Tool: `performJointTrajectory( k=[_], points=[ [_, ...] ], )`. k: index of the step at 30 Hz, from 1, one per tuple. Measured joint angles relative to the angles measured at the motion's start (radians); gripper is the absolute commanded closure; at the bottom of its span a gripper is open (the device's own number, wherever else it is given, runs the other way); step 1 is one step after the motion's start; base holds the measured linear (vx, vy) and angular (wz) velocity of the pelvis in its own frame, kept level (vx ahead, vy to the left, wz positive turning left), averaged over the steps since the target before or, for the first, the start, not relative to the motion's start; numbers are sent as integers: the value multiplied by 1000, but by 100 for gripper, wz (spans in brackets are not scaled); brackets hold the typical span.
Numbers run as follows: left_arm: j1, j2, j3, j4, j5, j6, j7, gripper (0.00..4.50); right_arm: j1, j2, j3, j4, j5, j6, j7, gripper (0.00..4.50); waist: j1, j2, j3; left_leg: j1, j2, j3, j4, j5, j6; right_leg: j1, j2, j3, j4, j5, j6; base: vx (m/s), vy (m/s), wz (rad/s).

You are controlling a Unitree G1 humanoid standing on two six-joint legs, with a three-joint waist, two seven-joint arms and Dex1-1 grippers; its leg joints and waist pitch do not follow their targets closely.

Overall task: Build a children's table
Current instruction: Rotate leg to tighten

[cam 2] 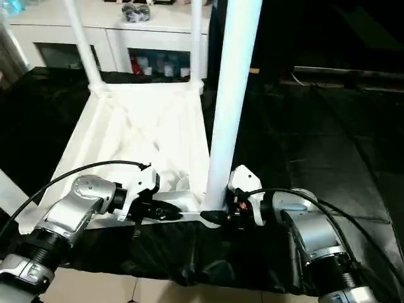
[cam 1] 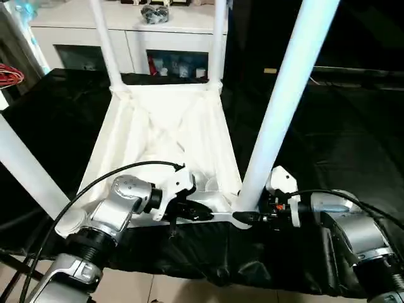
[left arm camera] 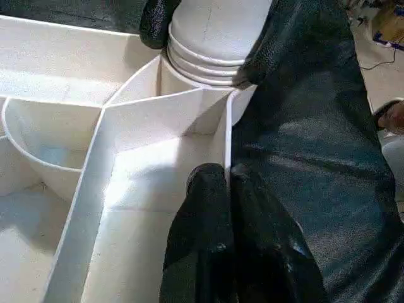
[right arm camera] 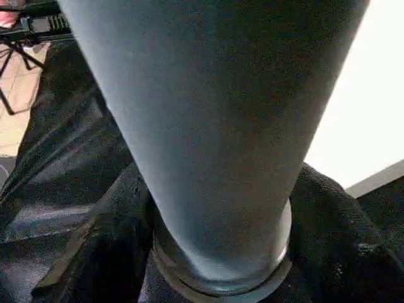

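No readable txt, labels, brands or nos. on anything in view.

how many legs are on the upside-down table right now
4 long tapered white plastic legs: far-left corner, far-right corner, near-left corner, and near-right corner, its base gripped by the right end effector.

Left arm: reaching in from the near left, forearm angling right.
Left claw (cam 1: 203,213): fingers pinching together on a thin white wall.
Right arm: coming from the near right.
Right claw (cam 1: 243,218): fingers clasping a white leg's base.
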Motion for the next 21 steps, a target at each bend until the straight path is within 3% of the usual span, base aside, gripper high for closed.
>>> performJointTrajectory(
  k=[5,10,15,19,20,21],
  points=[
    [8,-20,3,-11,5,13,43,450,35,23,-38,-17,4,16,-50,185,2,2,-1,1,0,0,1,0,0,2,-1,1,0,0,0,0,0,0],
    [32,-86,41,-40,31,66,216,450,50,142,-114,5,-13,28,-293,185,-23,3,-1,3,0,-2,0,0,0,2,-1,1,0,-1,2,0,0,0],
    [86,-164,67,-115,62,124,366,450,65,265,-184,7,-23,35,-494,185,-46,17,-4,1,-1,-2,-1,0,0,1,-1,1,-1,-1,3,0,0,0],
    [107,-184,69,-152,62,152,401,450,64,277,-185,6,-31,24,-529,185,-54,24,-7,0,-1,-3,-5,0,0,0,0,0,-1,-2,4,0,0,0],
    [110,-184,69,-158,62,153,404,450,64,277,-185,6,-31,21,-529,150,-53,25,-7,0,-1,-3,-5,0,0,0,0,0,-1,-2,4,0,0,0],
    [112,-186,68,-162,62,155,409,450,63,277,-185,6,-31,21,-529,150,-53,27,-8,-1,-1,-3,-6,0,0,0,0,0,-1,-2,5,0,0,0]
  ],
)
